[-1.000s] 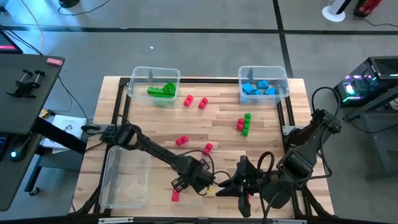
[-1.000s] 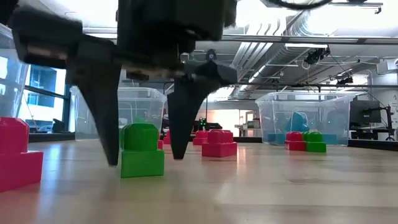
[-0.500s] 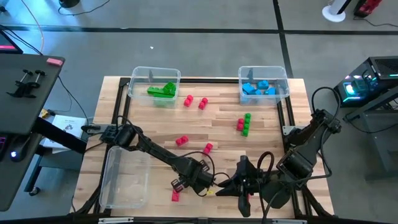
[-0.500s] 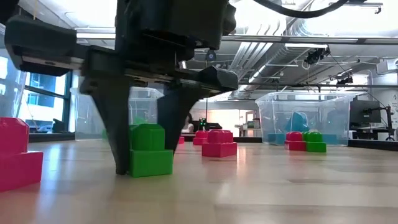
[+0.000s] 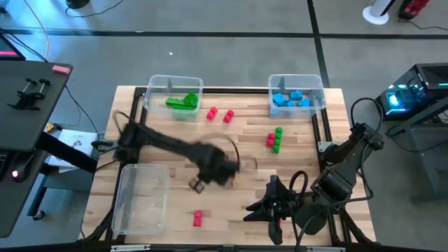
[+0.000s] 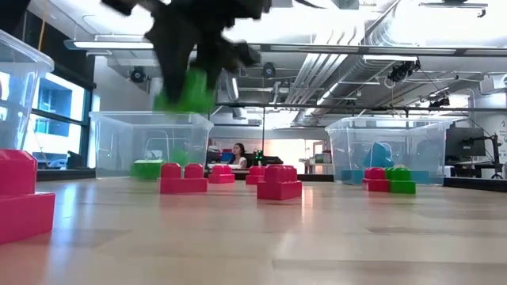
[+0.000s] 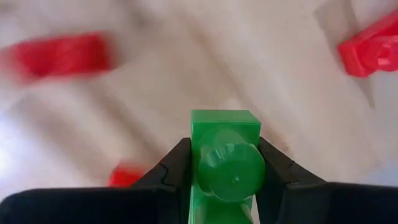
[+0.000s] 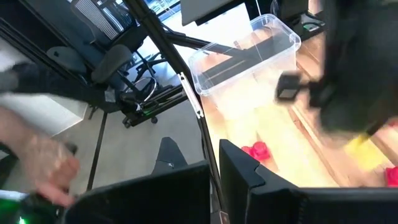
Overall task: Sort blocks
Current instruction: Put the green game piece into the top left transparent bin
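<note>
Above the middle of the worktop we see the left gripper closed tight on a green block (right gripper waits, nearly closed and empty), and a quick swing could shake it loose short of the green bin.

The table is pale wood in jointed strips, smooth, with a soft sheen that mirrors the bricks in the low view. The bins are clear, thin, glossy plastic. The green brick held in the left hand is smooth, shiny moulded plastic, as are the pink bricks. The hand's fingers look matt black. The floor is dull grey.
</note>
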Controlling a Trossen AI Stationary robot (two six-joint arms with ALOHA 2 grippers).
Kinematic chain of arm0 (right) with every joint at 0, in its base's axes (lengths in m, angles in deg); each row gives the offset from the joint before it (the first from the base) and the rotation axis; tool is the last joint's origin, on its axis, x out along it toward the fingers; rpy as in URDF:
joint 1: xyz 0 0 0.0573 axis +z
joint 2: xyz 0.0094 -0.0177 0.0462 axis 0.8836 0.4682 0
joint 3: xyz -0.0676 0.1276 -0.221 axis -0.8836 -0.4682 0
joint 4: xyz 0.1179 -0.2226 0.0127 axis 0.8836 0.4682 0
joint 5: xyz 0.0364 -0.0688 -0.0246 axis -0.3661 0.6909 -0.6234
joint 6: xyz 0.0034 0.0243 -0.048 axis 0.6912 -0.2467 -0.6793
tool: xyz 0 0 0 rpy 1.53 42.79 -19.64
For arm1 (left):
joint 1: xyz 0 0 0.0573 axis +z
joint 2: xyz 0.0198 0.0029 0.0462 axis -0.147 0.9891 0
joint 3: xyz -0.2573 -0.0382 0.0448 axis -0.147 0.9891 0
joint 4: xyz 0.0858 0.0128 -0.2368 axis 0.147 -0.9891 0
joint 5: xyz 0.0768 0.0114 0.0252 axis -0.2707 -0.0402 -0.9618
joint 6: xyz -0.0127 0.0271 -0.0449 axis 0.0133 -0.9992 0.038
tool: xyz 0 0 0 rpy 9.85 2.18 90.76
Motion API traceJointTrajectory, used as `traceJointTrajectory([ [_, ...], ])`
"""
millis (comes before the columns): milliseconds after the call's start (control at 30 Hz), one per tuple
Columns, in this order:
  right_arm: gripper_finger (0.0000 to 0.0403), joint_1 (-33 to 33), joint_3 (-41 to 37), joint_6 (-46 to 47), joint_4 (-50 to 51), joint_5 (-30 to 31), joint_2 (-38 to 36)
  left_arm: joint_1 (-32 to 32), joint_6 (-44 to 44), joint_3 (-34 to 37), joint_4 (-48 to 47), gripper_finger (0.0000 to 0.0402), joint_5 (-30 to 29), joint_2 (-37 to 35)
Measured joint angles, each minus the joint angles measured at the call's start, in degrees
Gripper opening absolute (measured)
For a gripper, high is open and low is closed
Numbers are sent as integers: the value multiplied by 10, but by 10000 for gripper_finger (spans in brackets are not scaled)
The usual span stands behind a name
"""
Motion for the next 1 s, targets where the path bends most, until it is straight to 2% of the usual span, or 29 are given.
traceJointTrajectory([
  [133, 0, 0, 0, -2, 0, 0, 0, 85, 21, 49, 29, 88, -10, -135],
  [367, 0, 0, 0, -3, 0, 11, 0, 303, 92, 202, 199, 88, -31, -372],
  [467, 0, -1, 0, -3, 0, 34, 0, 380, 113, 266, 270, 95, -72, -438],
  [600, 0, -8, 0, 5, -1, 56, 0, 455, 123, 338, 349, 109, -142, -474],
  [733, 0, -22, 0, 20, -12, 61, 0, 502, 147, 371, 361, 120, -188, -460],
  [1000, 0, -74, 0, 37, -18, 65, 0, 531, 172, 369, 358, 189, -182, -444],
])
